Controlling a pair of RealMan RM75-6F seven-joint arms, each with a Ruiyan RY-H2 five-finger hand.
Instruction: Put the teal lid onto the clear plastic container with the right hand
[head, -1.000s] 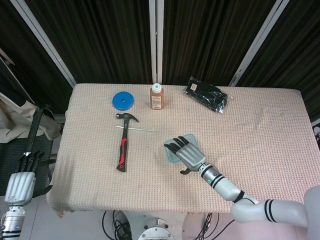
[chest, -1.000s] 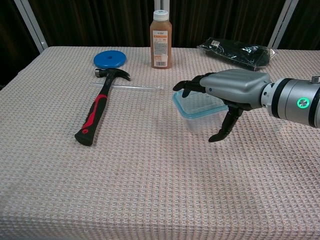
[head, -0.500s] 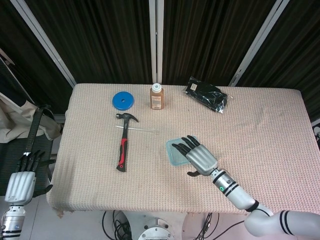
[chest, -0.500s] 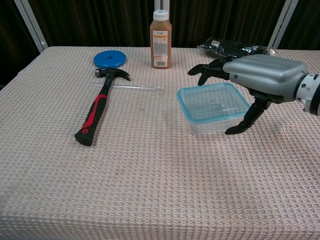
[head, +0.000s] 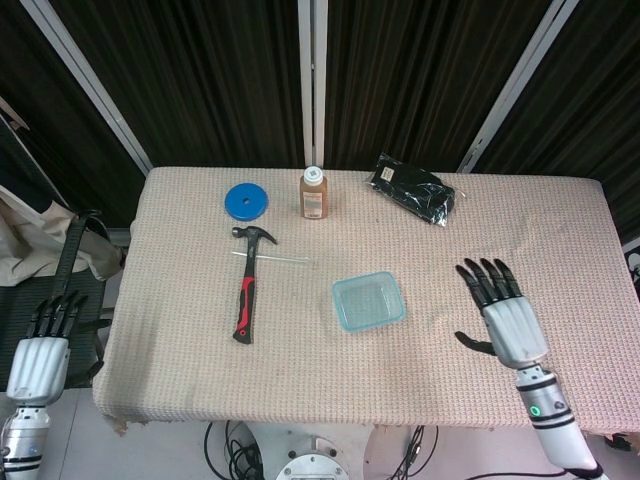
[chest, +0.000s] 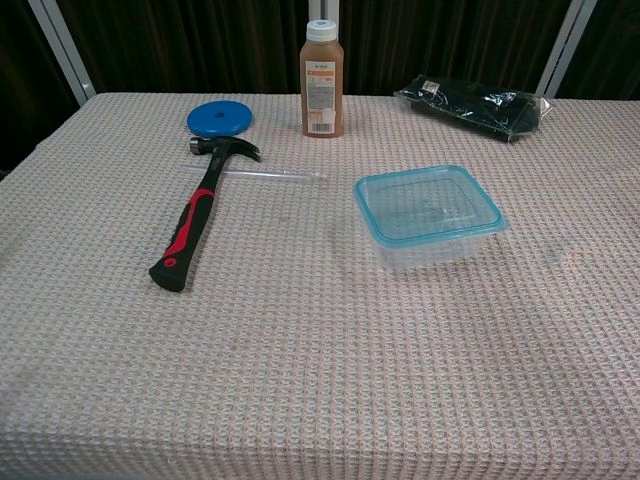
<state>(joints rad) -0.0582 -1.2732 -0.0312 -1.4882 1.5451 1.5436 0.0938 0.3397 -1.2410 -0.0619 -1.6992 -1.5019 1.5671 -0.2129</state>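
The clear plastic container (head: 368, 301) (chest: 430, 222) stands near the middle of the table with the teal lid (chest: 427, 203) lying flat on top of it. My right hand (head: 505, 312) hovers well to the container's right, fingers spread and empty; the chest view does not show it. My left hand (head: 42, 350) hangs off the table's left side, fingers straight, holding nothing.
A red-and-black hammer (head: 247, 284) (chest: 195, 224) lies left of the container beside a thin clear rod (chest: 268, 174). At the back stand a brown bottle (head: 314, 194) (chest: 322, 79), a blue disc (head: 245, 201) (chest: 219, 118) and a black packet (head: 412, 189) (chest: 470, 103).
My right hand has drawn away from above the lidded container to the right and left the chest view. The container and lid have shifted slightly to the right. The left hand has barely shifted.
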